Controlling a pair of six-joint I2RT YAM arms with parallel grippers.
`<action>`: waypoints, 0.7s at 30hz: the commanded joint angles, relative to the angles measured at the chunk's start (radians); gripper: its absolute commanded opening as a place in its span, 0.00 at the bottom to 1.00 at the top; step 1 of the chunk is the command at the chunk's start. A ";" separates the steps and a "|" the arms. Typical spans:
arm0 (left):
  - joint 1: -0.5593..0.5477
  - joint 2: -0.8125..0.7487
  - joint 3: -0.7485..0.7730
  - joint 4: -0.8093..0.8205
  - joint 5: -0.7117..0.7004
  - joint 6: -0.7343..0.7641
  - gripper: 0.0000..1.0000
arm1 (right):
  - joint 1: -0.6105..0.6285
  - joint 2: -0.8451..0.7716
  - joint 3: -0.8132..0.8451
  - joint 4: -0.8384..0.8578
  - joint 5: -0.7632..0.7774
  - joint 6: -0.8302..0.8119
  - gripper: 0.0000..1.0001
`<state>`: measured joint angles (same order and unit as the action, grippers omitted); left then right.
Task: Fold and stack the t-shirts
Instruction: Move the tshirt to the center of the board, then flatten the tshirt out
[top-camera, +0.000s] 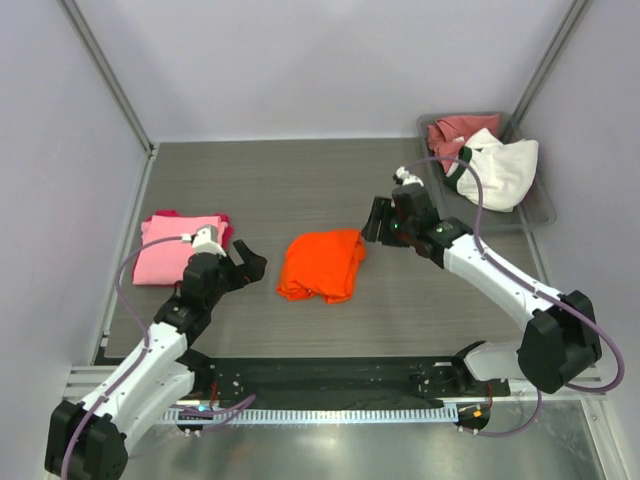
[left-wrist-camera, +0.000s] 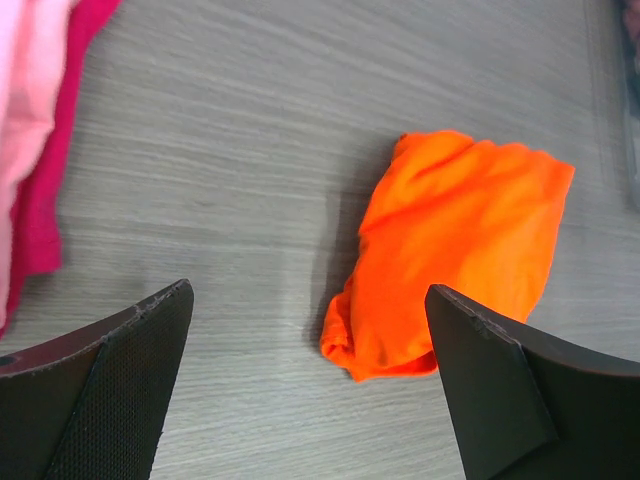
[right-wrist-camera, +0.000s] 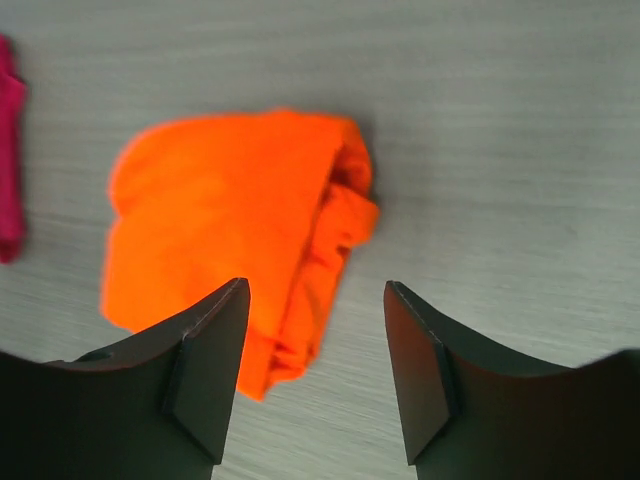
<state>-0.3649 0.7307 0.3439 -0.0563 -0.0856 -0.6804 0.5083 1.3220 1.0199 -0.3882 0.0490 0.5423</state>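
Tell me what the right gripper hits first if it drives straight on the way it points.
Most likely the orange t-shirt: the right gripper, jaws apart, aims at its bunched edge. How far above it hangs is unclear.

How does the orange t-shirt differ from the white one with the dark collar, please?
The orange t-shirt lies roughly folded on the table; the white t-shirt sits crumpled in the grey tray. The orange one lies alone; the white one touches a rose-red t-shirt. Neither is gripped.
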 joint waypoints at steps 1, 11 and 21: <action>-0.022 0.042 0.052 0.050 0.040 0.008 1.00 | 0.002 -0.066 -0.119 0.150 -0.035 -0.047 0.61; -0.114 0.294 0.141 0.096 0.083 0.039 0.97 | 0.030 0.043 -0.247 0.324 -0.179 -0.045 0.54; -0.149 0.377 0.159 0.141 0.167 0.056 0.87 | 0.052 0.126 -0.280 0.440 -0.227 0.002 0.53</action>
<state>-0.5106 1.0927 0.4633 0.0292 0.0322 -0.6434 0.5480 1.4319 0.7471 -0.0536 -0.1356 0.5179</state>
